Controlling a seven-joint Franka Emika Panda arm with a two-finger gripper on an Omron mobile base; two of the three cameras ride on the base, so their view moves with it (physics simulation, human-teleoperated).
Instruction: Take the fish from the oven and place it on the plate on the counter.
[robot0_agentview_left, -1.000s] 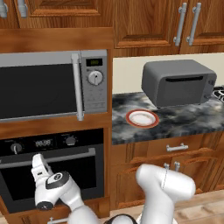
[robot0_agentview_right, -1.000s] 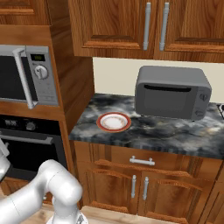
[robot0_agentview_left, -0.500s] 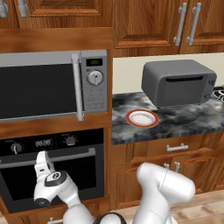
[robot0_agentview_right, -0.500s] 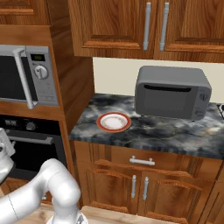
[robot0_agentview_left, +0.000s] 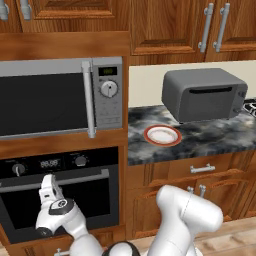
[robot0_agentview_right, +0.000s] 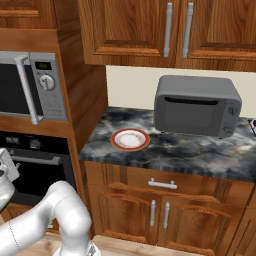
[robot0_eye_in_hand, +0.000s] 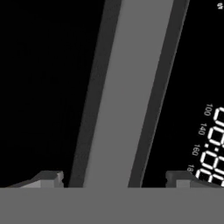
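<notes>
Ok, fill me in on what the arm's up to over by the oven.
The gripper is at the oven, whose door is shut. Its fingers straddle the silver bar handle, one on each side, not yet clamped on it. The plate sits bare on the counter beside the toaster oven. The fish isn't out yet.

I am counting one oven (robot0_agentview_left: 60, 200), one microwave (robot0_agentview_left: 60, 97), one toaster oven (robot0_agentview_left: 205, 95) and one plate (robot0_agentview_left: 162, 135), all lying beyond the hand; two oven knobs (robot0_agentview_left: 18, 169) are showing.
</notes>
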